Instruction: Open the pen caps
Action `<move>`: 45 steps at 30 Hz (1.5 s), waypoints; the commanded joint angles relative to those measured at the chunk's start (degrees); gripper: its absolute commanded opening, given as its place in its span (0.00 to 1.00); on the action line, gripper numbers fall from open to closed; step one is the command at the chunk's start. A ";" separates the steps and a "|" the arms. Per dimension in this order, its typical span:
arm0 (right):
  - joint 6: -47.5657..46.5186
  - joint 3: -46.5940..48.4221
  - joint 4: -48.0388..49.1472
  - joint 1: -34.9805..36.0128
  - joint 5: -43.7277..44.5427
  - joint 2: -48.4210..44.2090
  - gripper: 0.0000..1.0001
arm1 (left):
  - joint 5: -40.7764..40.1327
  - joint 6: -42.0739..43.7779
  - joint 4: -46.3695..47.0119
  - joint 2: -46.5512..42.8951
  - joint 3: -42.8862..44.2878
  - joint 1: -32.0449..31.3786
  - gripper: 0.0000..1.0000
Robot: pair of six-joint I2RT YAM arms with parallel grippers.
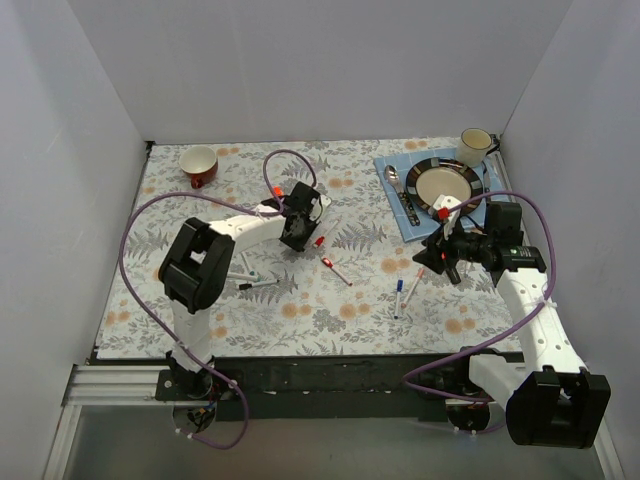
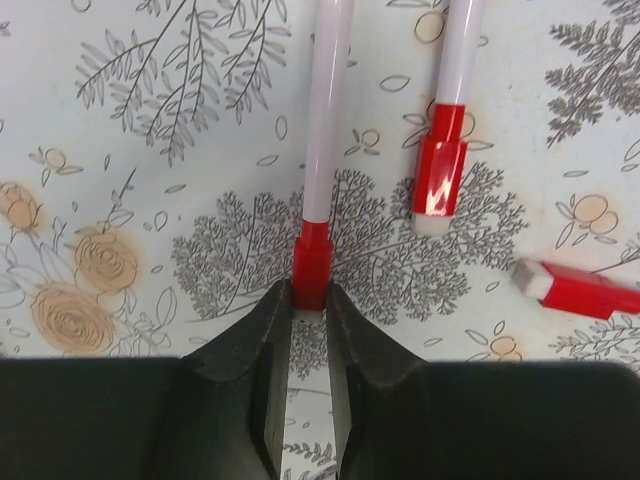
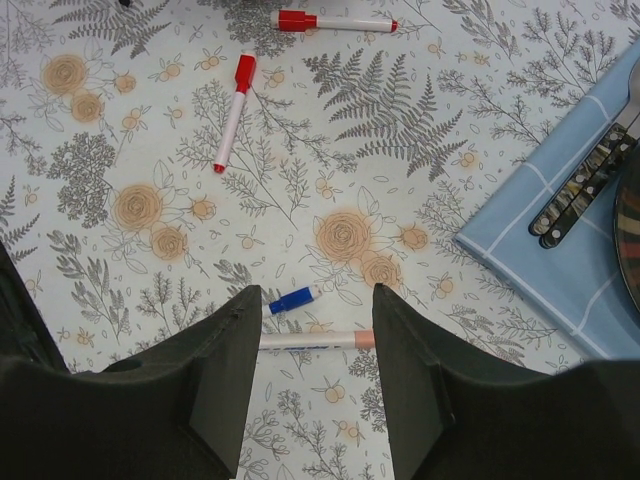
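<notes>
The left gripper (image 2: 310, 305) is clamped on the red tip of a thin white-barrelled pen (image 2: 326, 120) whose long axis runs straight away from it, while the right gripper (image 3: 312, 330) hovers, jaws apart, over a blue-capped white pen (image 3: 300, 338).

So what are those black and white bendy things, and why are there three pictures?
They are two robot arms, each ending in a two-finger pincher. The big picture looks down from above. The other two come from little cameras on each arm's wrist, so you see its own black fingers at the bottom.

On the flowery tablecloth lie several pens, plus a red cup, a plate and a mug.

The left gripper has closed its fingers on the red end of a white pen. Beside it lie another red-ended pen and the red end of a third.

The right gripper is open, holding nothing, above a blue cap and a pale pen.
</notes>
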 commanded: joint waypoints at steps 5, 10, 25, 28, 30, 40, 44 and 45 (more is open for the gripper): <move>-15.52 -0.82 -8.77 2.62 -14.08 -0.71 0.62 | -1.91 -0.19 1.04 -15.42 -6.60 -2.73 0.02; -33.88 -6.09 -10.28 7.20 -20.42 -3.61 0.74 | 5.89 -4.75 0.60 -24.55 -11.00 -3.97 0.01; -45.60 3.22 -7.64 28.46 -2.33 2.01 0.73 | 55.38 -20.75 7.72 -23.70 -20.15 -7.75 0.03; -46.74 2.00 -7.47 33.12 3.21 3.15 0.72 | 55.74 -21.72 8.07 -21.94 -18.93 -9.15 0.03; -46.92 0.85 -6.86 35.33 6.97 4.29 0.72 | 56.18 -22.42 8.60 -21.06 -18.39 -9.86 0.03; -47.71 -3.45 -2.99 42.27 16.48 6.40 0.61 | 57.59 -23.65 10.44 -19.21 -17.69 -11.62 0.03; -47.62 -3.99 -2.46 43.25 17.28 7.19 0.47 | 58.12 -24.00 11.41 -19.21 -17.69 -11.62 0.04; -47.62 -3.72 -2.89 43.42 17.11 7.19 0.41 | 57.94 -24.18 11.59 -19.30 -17.78 -11.62 0.04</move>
